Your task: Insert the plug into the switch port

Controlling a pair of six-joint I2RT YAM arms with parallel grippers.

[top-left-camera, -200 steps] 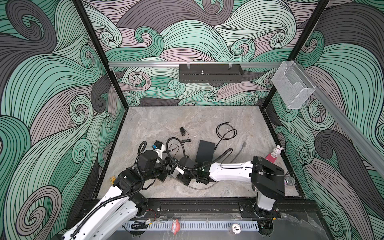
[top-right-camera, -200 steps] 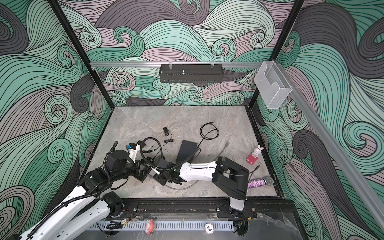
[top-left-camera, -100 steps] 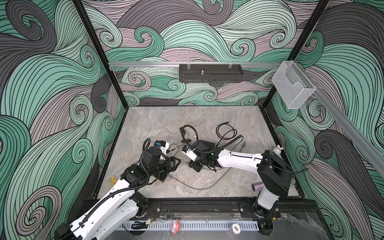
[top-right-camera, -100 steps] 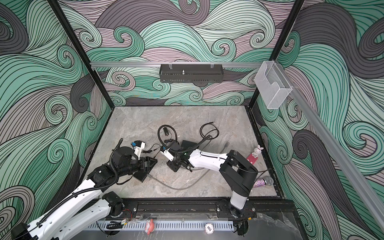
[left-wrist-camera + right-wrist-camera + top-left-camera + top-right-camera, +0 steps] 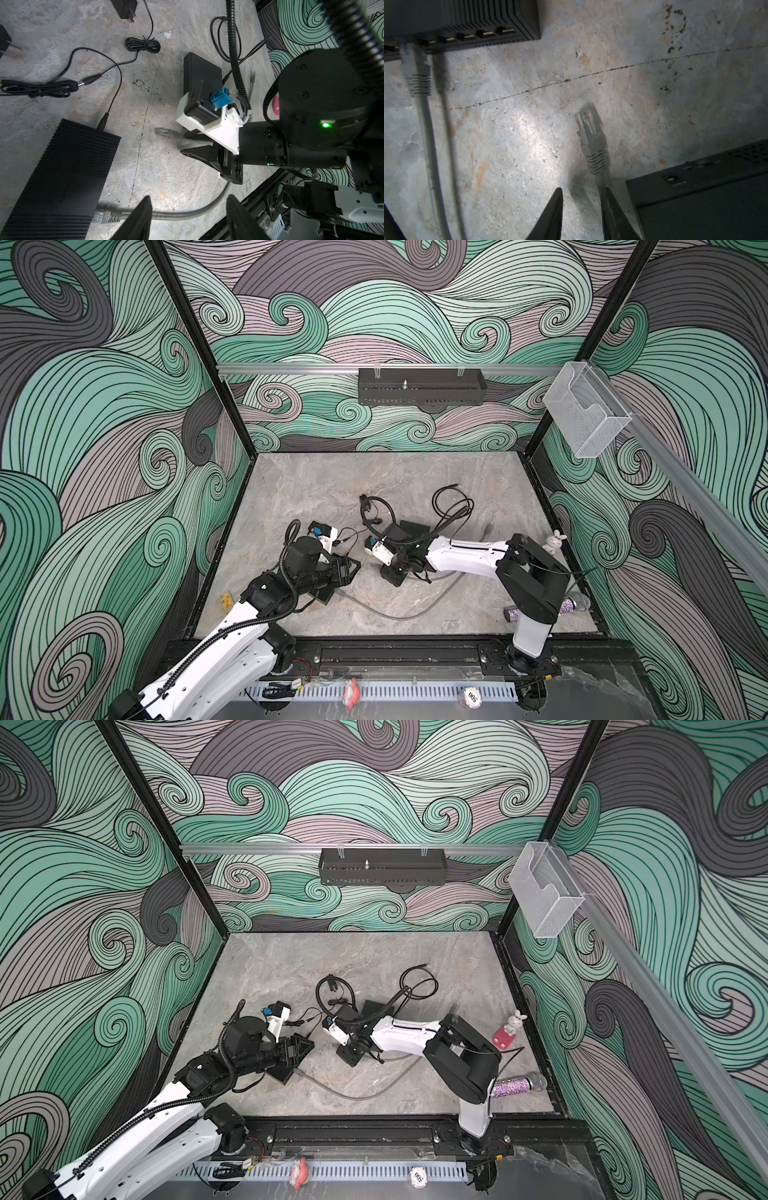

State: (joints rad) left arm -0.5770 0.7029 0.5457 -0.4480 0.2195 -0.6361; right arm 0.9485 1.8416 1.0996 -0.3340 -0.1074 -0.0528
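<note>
The black switch (image 5: 58,176) lies under my left gripper (image 5: 352,568), which is open (image 5: 188,199) above the grey cable (image 5: 187,214). One grey plug (image 5: 104,216) of that cable sits in a switch port (image 5: 409,52); several other ports (image 5: 483,33) beside it are empty. The free plug (image 5: 588,133) at the cable's other end points toward the switch, just ahead of my right gripper (image 5: 582,190). The right jaws stand narrowly apart with bare table between them. The plug's cable runs along the inside of one finger (image 5: 609,207). In the left wrist view the right gripper (image 5: 182,143) is behind the plug (image 5: 166,133).
A second black box (image 5: 695,203) lies close beside my right gripper. Black power adapters and bundled leads (image 5: 143,44) lie farther back, with a loose black cable loop (image 5: 453,506). A bunny figure (image 5: 555,541) and a glitter microphone (image 5: 575,603) are at the right edge.
My right gripper pulled away from the left gripper, swung back and came down behind the free plug, its jaws narrowing. The grey cable now lies stretched in a curve. The left arm shifted slightly.
</note>
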